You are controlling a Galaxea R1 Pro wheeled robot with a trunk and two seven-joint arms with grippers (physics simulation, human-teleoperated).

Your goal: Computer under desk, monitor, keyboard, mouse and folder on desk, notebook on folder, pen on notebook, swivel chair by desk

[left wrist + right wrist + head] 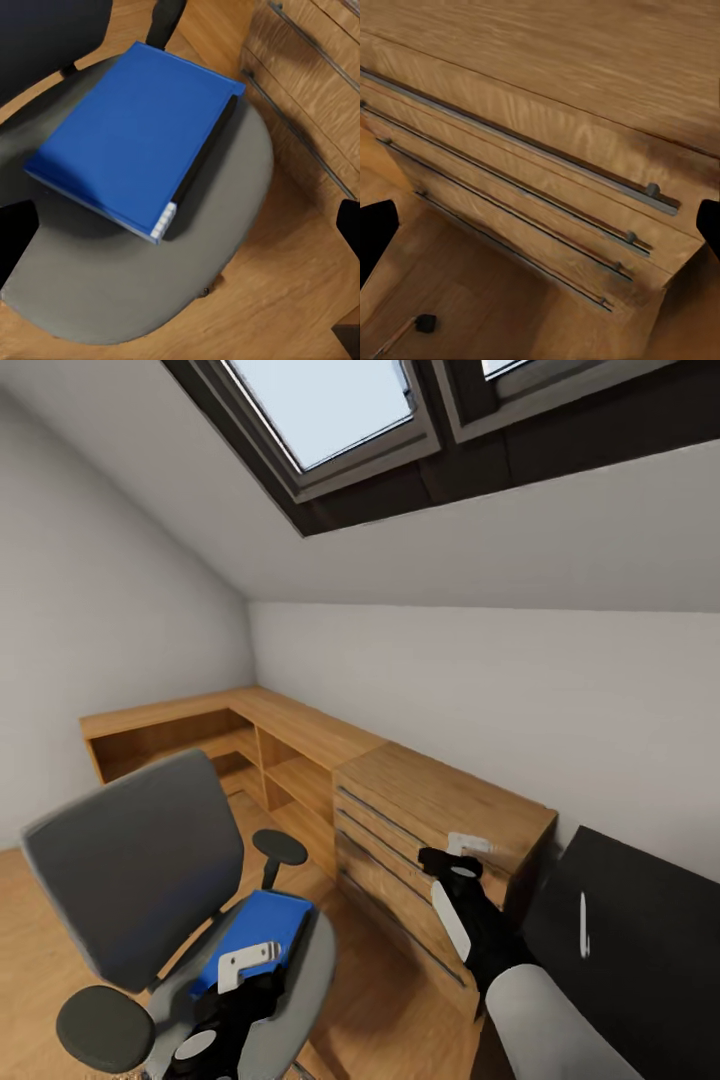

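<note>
Left wrist view puts me right over the folder (135,135): it lies flat on the grey seat of the swivel chair (225,247), one corner reaching toward the seat's edge nearest the wood cabinet (315,97). My left gripper (250,958) hangs just above it with jaws spread wide and nothing between them. I judge the folder light and stiff, but with a slick cover and lying too flush on the seat to get a finger under. I would take it at the open pale edge (165,221) that sits closest to the seat's rim, pinching cover and pages together. The right gripper (462,852) hovers by the cabinet, jaws apart and empty. The pen (584,925) lies on the black surface.
</note>
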